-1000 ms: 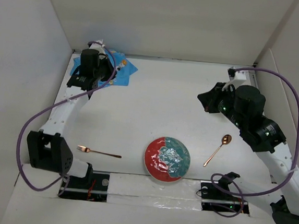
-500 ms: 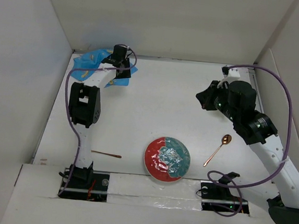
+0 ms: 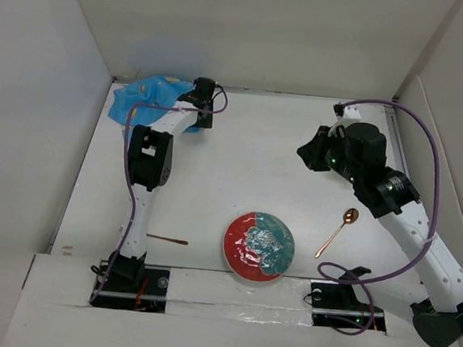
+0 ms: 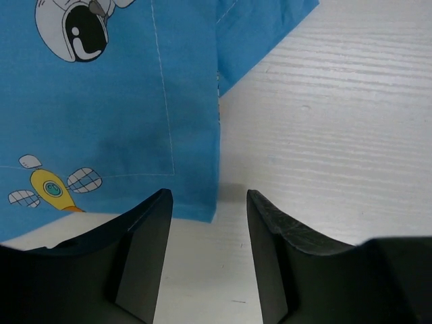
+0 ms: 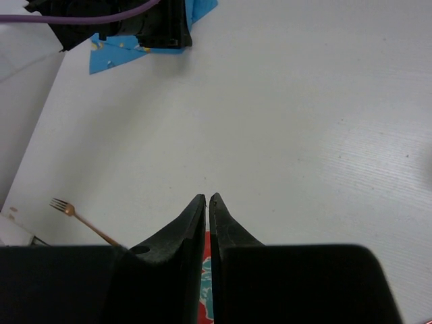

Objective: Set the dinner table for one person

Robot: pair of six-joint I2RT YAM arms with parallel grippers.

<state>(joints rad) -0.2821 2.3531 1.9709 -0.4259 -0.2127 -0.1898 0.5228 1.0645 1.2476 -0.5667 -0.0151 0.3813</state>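
White desk (image 3: 241,158): plate (image 3: 258,246), spoon (image 3: 337,231), fork (image 3: 169,239), blue mat (image 3: 145,97). Left hand (image 4: 208,202) parted partway, astride the mat's edge; right hand (image 5: 208,198) pressed closed, empty, above desk.

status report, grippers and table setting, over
Left gripper jaws open at blue mat edge, far-left corner. Right gripper jaws shut, empty, over dinner table. Plate, fork, spoon near front; nothing blocking.
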